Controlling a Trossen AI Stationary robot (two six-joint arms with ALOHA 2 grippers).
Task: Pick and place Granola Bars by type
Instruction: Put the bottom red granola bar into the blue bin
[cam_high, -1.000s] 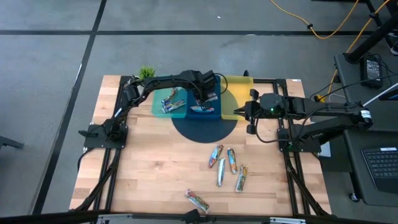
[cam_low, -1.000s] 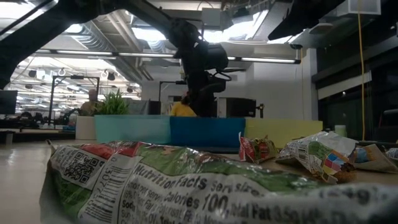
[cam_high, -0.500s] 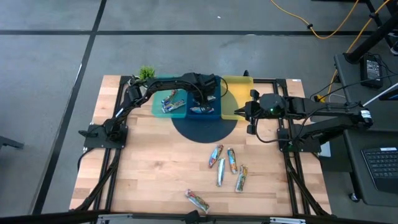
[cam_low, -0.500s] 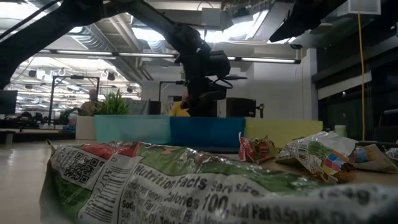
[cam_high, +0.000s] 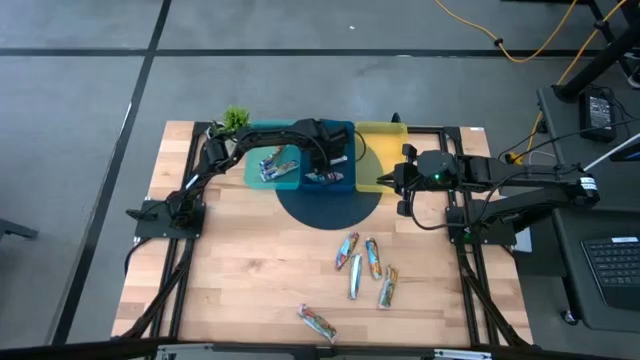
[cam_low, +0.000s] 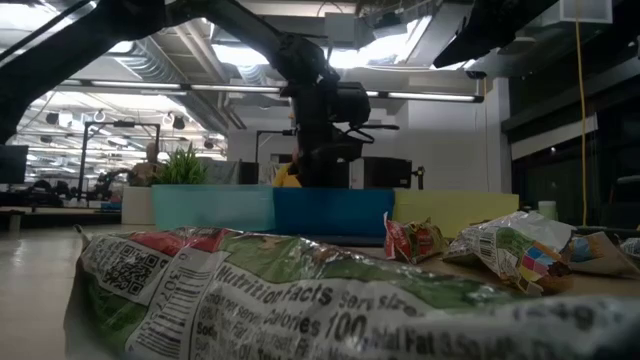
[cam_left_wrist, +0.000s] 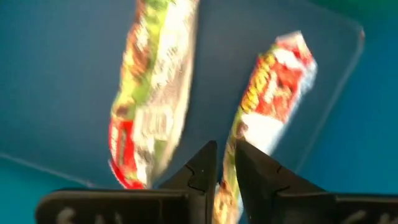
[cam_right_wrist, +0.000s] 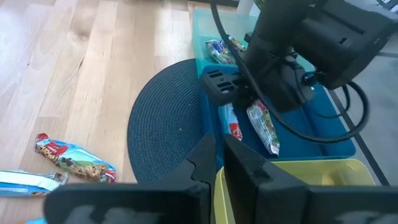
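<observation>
Left wrist view shows the left gripper (cam_left_wrist: 225, 163) pinched shut, empty, over two bars (cam_left_wrist: 155, 93) in the blue tray (cam_high: 340, 172); next, fetch another from the table (cam_high: 250, 270).

A grey concrete floor (cam_high: 90, 80) crossed by dark lines surrounds the wooden surface (cam_high: 250, 270). A yellow cable (cam_high: 500, 40) trails at one o'clock. Long ceiling light strips (cam_low: 130, 88) run above a distant open workspace; a window (cam_low: 555, 180) stands at three o'clock.

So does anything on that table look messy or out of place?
Nothing looks damaged. Five granola bars still lie scattered on the bare table, one apart near its front edge. The left claw hangs above the blue tray, which holds two bars.
</observation>
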